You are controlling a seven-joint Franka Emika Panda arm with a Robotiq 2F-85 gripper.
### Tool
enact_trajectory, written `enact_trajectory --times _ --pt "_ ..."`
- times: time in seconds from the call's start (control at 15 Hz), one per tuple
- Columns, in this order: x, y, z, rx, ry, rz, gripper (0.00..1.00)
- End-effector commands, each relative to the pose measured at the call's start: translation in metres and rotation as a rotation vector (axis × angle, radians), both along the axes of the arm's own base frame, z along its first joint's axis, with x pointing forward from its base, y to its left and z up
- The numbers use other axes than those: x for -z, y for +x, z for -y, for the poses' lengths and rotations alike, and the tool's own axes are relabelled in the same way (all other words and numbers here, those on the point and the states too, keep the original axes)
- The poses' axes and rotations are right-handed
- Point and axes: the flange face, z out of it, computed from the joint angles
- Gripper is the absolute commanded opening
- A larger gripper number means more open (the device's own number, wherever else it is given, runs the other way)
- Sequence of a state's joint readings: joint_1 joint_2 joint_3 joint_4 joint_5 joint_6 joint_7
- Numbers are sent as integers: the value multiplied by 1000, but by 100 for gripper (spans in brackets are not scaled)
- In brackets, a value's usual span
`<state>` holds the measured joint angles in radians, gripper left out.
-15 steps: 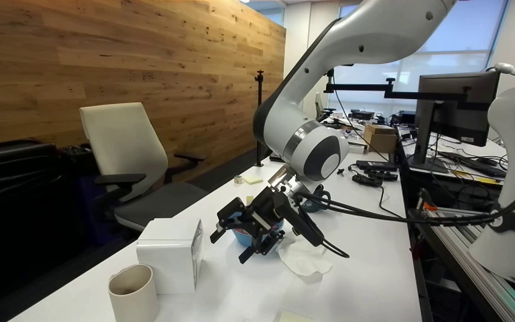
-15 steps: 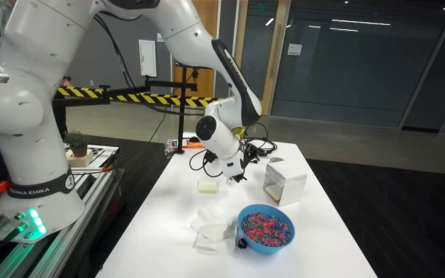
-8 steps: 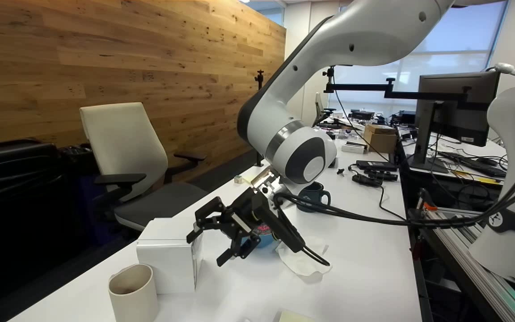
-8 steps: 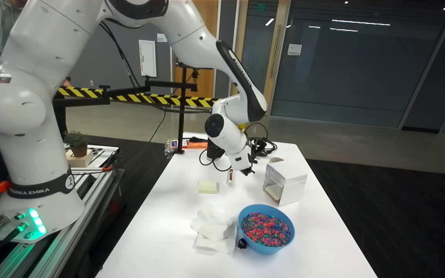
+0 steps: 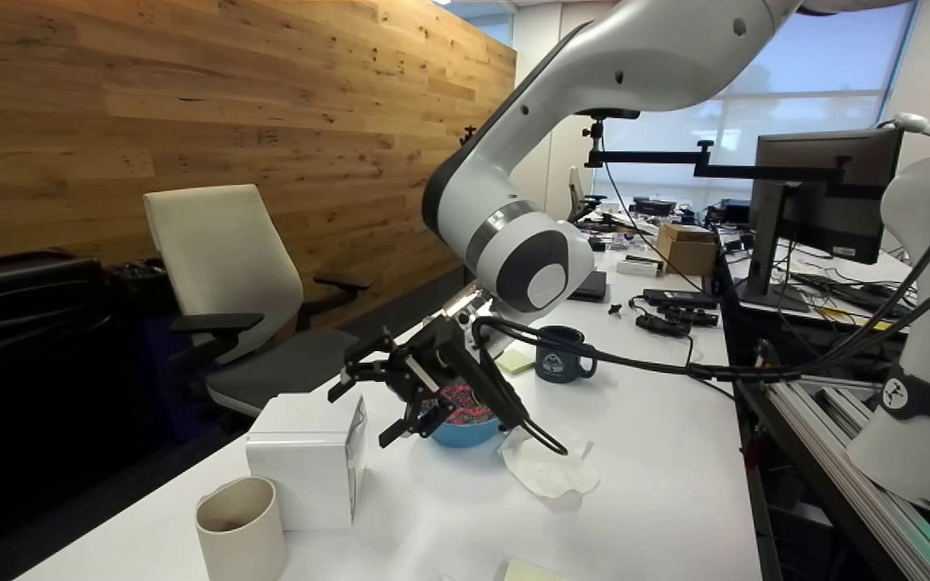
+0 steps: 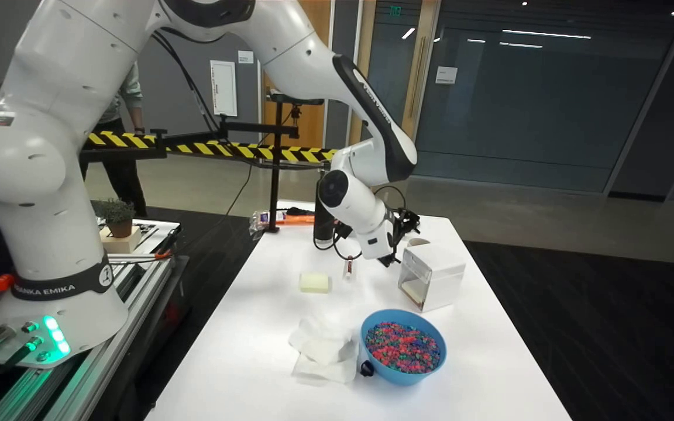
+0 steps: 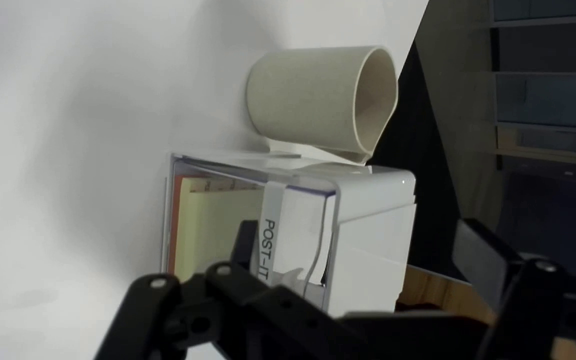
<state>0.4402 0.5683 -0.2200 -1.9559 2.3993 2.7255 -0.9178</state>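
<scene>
My gripper (image 5: 366,411) stands open with nothing in its fingers, tilted above the table. Just beyond its fingertips is a white box (image 7: 373,250) with a clear front labelled POST-IT and yellow note pads inside. In the wrist view the box shows between the spread fingers (image 7: 483,265), though farther away. A cream mug (image 7: 303,100) is right beside the box; in an exterior view the mug (image 5: 243,532) is upright. Partly behind my gripper sits a blue bowl (image 5: 465,436) of small coloured beads, seen fully in an exterior view (image 6: 402,379).
A crumpled napkin (image 6: 325,351) lies against the bowl. A pale yellow block (image 6: 315,283) and a marker (image 6: 348,269) lie on the table. Farther along are a dark mug (image 5: 560,355) and a black cylinder (image 6: 323,213). An office chair (image 5: 227,250) stands by the table edge.
The arm has carried my open gripper closer to the white box and, lately, slightly upward. The marker and dark mug have come into fuller view. A person in the background has shifted.
</scene>
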Motion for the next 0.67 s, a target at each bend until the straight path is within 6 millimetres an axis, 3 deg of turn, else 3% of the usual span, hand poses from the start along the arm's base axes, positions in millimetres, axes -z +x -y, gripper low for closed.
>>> enact_trajectory --times 0.0,0.6 --pt "-1 -4 12 9 -7 -12 100" --pt "7 -4 23 21 -22 -24 100"
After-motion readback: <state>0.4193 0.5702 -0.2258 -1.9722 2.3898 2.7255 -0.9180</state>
